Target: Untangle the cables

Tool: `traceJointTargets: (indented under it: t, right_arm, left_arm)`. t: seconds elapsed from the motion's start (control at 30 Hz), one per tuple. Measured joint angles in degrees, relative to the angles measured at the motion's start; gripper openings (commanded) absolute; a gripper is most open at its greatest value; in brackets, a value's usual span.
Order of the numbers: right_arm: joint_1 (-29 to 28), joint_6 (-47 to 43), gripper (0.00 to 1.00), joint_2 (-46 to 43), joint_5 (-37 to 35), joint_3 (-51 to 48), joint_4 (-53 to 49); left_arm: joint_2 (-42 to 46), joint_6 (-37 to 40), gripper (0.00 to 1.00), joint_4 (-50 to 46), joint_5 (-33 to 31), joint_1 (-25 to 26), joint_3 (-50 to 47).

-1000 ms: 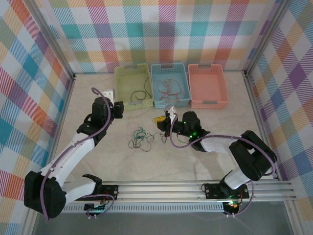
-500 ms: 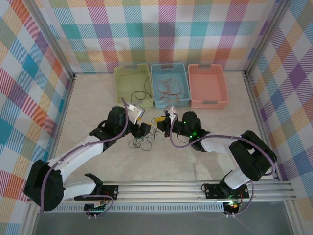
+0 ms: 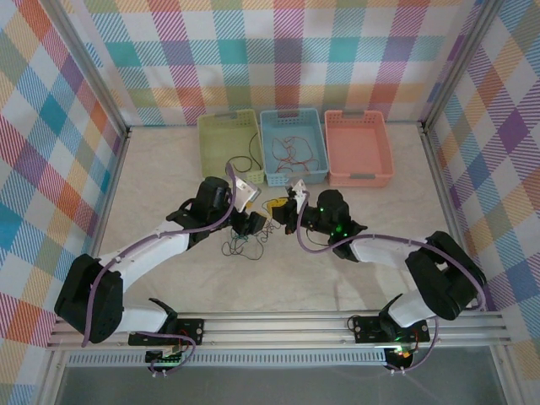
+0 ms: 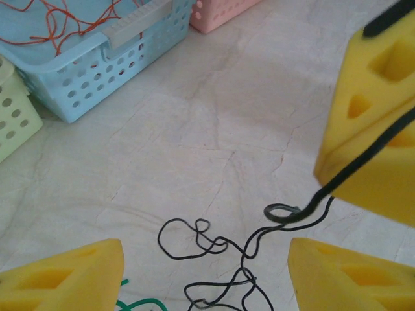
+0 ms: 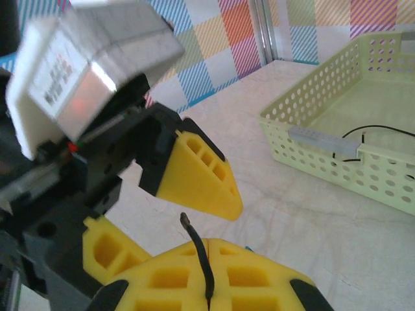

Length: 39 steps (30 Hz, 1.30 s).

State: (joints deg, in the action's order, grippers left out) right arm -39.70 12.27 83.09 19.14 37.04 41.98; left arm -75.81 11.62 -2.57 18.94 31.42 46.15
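Three baskets at twelve o'clock: green basket (image 3: 228, 148), blue basket (image 3: 293, 148), pink basket (image 3: 359, 148). Centrally, the left gripper (image 3: 256, 224) hangs spread wide over the tangle of cables (image 3: 242, 245). At its three o'clock the right gripper (image 5: 209, 249) pinches one black cable (image 4: 285, 217), clearest from its own wrist.

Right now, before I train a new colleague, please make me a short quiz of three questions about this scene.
1. True or false: the right tool is shut on the thin black cable.
2. The thin red-orange wires lie in a perforated plastic basket of which colour? A green, B blue, C pink.
3. Fill in: the left tool is ____ (open or shut).
Key: 1 true; 2 B; 3 open.
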Motion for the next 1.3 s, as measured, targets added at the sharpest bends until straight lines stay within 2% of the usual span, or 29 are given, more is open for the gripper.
traceJointTargets:
  t: [0.23,0.5,0.83,1.1,1.23,1.3]
  right_arm:
    - [0.0,0.8,0.00,-5.3,1.0,2.2,-4.0]
    - [0.1,1.6,0.00,-5.5,2.4,2.5,-7.1]
    - [0.0,2.4,0.00,-5.5,3.7,2.7,-7.5]
    - [0.0,4.2,0.00,-5.5,6.6,3.6,-7.8]
    - [0.0,5.1,0.00,-5.7,7.5,3.6,-8.1]
    - [0.0,5.3,0.00,-6.0,8.1,3.6,-8.2]
  left_arm:
    - [-1.4,0.9,0.73,3.5,3.4,0.5,0.1]
    - [1.1,2.1,0.70,9.4,9.7,1.1,-3.6]
    - [2.4,2.9,0.68,12.1,12.0,1.3,-4.4]
    - [-1.3,2.5,0.55,14.5,7.3,2.0,-2.3]
    - [-2.8,0.6,0.35,16.9,3.3,2.1,-1.9]
    - [-3.7,-0.5,0.30,18.4,0.8,2.5,-1.8]
